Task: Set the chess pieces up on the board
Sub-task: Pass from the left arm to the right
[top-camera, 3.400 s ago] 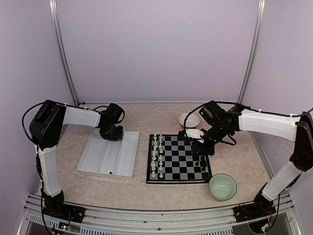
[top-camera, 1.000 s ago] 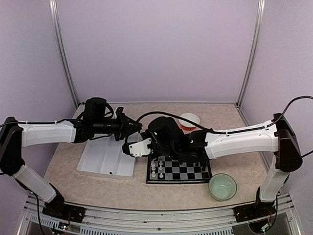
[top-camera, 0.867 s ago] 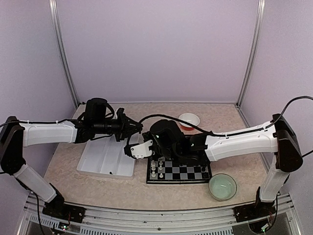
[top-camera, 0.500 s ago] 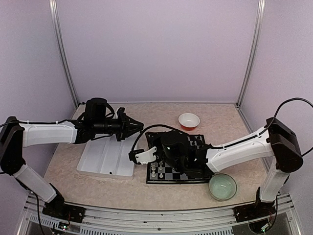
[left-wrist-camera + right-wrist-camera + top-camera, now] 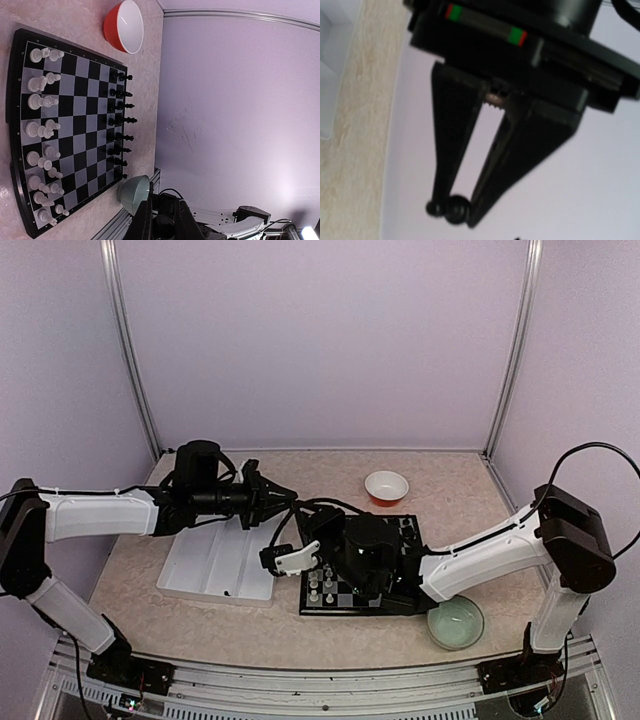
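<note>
One small black chess piece point(image 5: 456, 210) sits pinched in the nearly closed tips of the left gripper point(image 5: 454, 203), plain only in the right wrist view. Overhead, that gripper hangs at 10 o'clock of the board point(image 5: 330, 602). The left wrist view alone shows two rows of black pieces point(image 5: 124, 120) along the board's 3 o'clock edge and white pieces point(image 5: 36, 130) at 9. How wide the right gripper point(image 5: 268, 558) stands I cannot tell.

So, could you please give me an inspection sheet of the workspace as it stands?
Surface: beige marbled table.
Job's things: board; white pieces in two rows; black pieces in two rows opposite.
Clutter: white tray, red bowl, green bowl.
Grippers: left gripper shut on a small black piece; right gripper beside the tray, state unclear.
Cables: black cable looping over the right arm.
Surroundings: lilac walls, metal posts.
</note>
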You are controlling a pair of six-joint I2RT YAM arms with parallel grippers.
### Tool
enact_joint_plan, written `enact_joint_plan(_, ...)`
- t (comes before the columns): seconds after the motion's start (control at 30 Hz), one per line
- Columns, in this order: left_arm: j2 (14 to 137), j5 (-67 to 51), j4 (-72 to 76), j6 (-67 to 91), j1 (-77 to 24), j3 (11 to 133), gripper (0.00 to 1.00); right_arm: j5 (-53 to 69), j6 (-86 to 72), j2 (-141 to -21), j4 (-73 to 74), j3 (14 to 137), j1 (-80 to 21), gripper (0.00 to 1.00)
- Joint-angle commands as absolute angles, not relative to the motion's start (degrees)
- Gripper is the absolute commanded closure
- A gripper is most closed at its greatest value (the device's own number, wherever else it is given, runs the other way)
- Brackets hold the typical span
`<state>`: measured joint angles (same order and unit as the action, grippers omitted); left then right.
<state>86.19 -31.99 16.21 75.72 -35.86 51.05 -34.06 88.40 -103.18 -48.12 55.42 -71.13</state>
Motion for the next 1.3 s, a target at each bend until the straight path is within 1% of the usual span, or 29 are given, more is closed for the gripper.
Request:
enact_joint_plan(0.0,84.8,-32.2,18.2,76.1,-36.7,50.9,0.88,-33.4,87.8,-104.8,-48.1,57.6,-71.9,0.73)
enact_joint_plan(0.1,84.6,-32.1,18.4,76.3,-36.8,51.0,0.88,-33.4,86.7,-105.0,-45.9,58.0,-71.8,0.74)
enact_joint_plan(0.53,84.8,-32.4,18.8,76.6,-38.0,51.3,0.87,-33.9,86.8,-106.3,-45.7,59.8,-71.8,0.75)
enact_joint_plan(0.77,84.7,-32.7,18.8,76.7,-38.1,51.1,0.87,-34.3,86.9,-106.6,-45.8,60.2,-71.7,0.79)
enact_joint_plan(0.87,84.9,-32.9,18.8,76.8,-38.2,51.1,0.87,-34.3,87.1,-106.7,-46.0,60.0,-71.6,0.80)
enact_joint_plan(1.13,85.5,-33.7,19.6,77.5,-38.5,51.2,0.88,-34.7,89.1,-107.3,-49.9,60.1,-70.8,0.80)
enact_joint_plan(1.2,85.7,-33.8,19.7,77.6,-38.5,51.2,0.88,-34.5,89.1,-107.1,-50.1,60.2,-70.6,0.81)
enact_joint_plan(1.27,85.9,-34.0,19.7,77.7,-38.5,51.2,0.88,-34.3,89.3,-107.0,-50.4,60.2,-70.5,0.85)
